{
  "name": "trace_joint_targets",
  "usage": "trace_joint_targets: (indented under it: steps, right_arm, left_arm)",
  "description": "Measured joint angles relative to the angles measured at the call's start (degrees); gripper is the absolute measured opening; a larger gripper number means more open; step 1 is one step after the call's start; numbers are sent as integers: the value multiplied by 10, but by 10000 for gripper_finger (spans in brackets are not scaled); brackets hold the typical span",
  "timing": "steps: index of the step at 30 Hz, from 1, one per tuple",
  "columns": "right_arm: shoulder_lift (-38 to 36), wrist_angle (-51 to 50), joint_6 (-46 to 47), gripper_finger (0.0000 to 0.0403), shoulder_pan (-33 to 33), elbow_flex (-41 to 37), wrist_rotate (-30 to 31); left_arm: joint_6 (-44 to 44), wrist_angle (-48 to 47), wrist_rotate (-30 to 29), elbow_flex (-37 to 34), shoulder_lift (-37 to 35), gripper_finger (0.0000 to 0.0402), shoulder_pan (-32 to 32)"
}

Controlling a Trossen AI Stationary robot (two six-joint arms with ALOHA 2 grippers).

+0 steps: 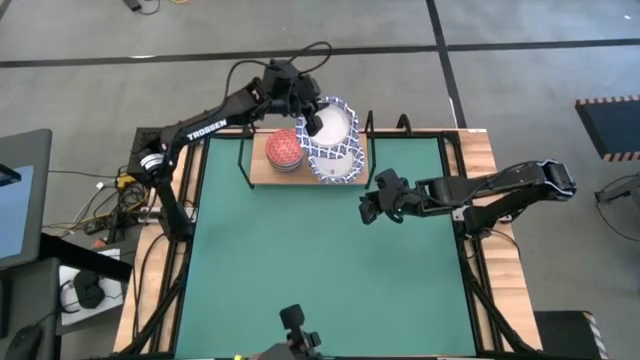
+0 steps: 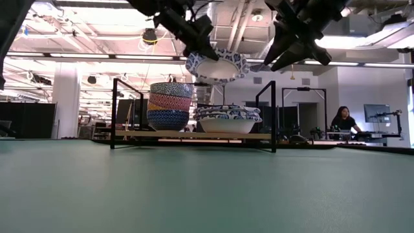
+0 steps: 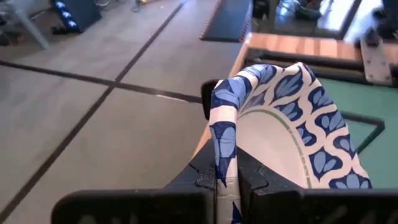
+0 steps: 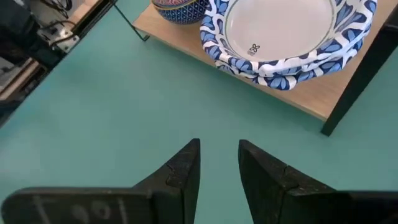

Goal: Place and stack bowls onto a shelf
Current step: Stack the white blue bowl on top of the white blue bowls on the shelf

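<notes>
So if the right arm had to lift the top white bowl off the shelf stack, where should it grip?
On the rim of the top white bowl, at the edge nearest the right gripper, coming from above. The wall flares wide, so one finger goes inside, one outside, as the left gripper pinches its bowl.

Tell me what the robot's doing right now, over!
Left tool shut on white bowl, held above shelf. Right tool open, empty, over the mat beside it. White stack below, nothing blocking.

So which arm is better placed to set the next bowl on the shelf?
Left. Its hand grips a white bowl above the white stack on the shelf; the right hand is empty.
</notes>
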Motion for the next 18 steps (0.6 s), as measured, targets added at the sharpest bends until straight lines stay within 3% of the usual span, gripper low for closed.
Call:
trace_joint_targets:
  steps: [7, 14, 18]
  right_arm:
    - [0, 11, 25, 136, 0, 0, 1]
    - [0, 16, 51, 136, 1, 0, 1]
    - [0, 24, 58, 136, 1, 0, 1]
  left_arm:
    - [15, 28, 61, 0, 49, 0, 7]
    - [51, 27, 64, 0, 73, 0, 10]
    - [30, 25, 86, 0, 76, 0, 14]
